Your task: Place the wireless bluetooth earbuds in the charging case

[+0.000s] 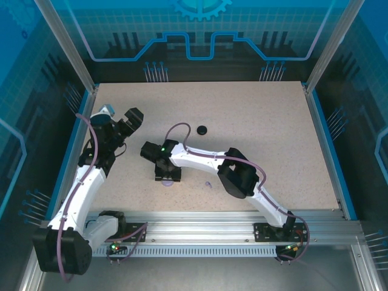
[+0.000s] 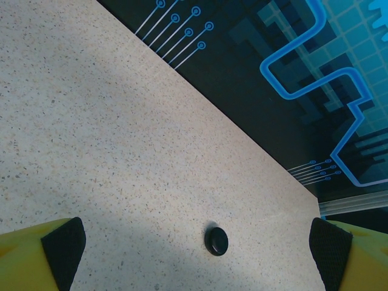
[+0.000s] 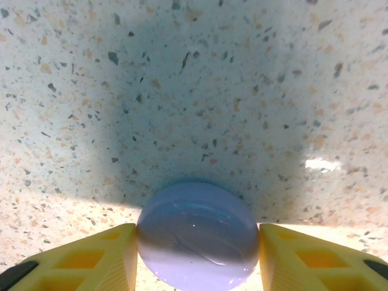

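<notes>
Right gripper [image 3: 197, 257]: jaws clasp lilac case [image 3: 197, 242], front-left on the tabletop.
Left gripper [image 2: 197, 245]: jaws spread wide, holding nothing; black case [image 2: 217, 240] ahead.
Overhead view adds lilac speck [image 1: 208, 184], probably an earbud, toward the near edge.

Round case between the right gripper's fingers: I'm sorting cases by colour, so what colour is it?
The round case is lilac, clearest in the right wrist view.

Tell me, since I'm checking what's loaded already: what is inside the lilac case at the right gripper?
The lilac case shows only its smooth closed lid, with the right gripper touching both sides. Its inside is covered, so what it holds cannot be seen.
</notes>
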Available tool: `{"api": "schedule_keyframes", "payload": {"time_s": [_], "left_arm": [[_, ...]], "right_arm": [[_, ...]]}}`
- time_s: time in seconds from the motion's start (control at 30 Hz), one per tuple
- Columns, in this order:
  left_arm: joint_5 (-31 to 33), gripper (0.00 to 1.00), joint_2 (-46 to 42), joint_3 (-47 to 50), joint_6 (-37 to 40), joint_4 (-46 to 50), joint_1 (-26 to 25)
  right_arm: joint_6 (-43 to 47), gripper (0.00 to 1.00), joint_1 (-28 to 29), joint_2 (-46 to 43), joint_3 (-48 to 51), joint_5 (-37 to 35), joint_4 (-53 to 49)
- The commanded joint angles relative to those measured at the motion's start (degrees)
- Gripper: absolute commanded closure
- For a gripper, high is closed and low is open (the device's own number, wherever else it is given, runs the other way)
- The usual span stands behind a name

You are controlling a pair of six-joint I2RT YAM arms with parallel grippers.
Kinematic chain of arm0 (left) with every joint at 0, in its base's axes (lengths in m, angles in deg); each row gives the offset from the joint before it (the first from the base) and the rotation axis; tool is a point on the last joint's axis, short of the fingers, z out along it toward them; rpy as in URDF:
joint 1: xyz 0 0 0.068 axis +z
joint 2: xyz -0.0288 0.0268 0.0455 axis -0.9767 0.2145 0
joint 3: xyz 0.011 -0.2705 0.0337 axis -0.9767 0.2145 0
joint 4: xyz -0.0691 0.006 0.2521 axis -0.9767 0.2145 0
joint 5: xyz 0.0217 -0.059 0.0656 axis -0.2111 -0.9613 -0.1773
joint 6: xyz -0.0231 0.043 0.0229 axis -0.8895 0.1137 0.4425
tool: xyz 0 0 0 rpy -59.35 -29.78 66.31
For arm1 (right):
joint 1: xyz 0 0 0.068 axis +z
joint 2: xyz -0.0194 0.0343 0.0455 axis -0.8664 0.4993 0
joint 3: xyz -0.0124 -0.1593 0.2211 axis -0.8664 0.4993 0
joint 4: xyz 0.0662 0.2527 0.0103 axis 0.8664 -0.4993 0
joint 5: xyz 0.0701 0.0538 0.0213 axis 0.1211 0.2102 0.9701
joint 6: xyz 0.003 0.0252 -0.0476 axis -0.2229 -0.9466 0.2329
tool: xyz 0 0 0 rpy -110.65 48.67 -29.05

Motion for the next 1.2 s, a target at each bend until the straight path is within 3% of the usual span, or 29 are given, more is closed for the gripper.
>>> {"api": "schedule_keyframes", "payload": {"time_s": [0.0, 0.1, 0.23, 0.47, 0.77, 1.17], "left_arm": [[-0.7, 0.01, -1.5, 0.2, 0.8, -1.3, 0.7], [-1.1, 0.01, -1.6, 0.1, 0.7, -1.3, 0.7], [-1.4, 0.01, -1.6, 0.0, 0.3, -1.2, 0.7], [-1.6, 0.01, -1.5, -0.3, 0.0, -1.4, 0.7], [-1.6, 0.01, -1.1, -0.7, -0.5, -1.3, 0.7], [-1.7, 0.01, -1.3, 0.0, -0.5, -2.1, 0.6]], "right_arm": [[5.3, 0.48, -1.2, 1.6, -0.9, -3.5, -5.9], [7.6, 0.44, -1.6, 1.5, -0.6, -4.8, -6.6], [8.5, 0.31, -1.8, 0.6, -0.6, -5.2, -6.7], [0.8, 0.19, -2.2, -1.1, -0.2, -4.4, -6.3], [-17.5, 0.19, -3.1, -3.2, 0.5, -1.5, -6.5], [-20.0, 0.22, -3.3, -0.1, -1.3, 0.5, -6.0]]}}
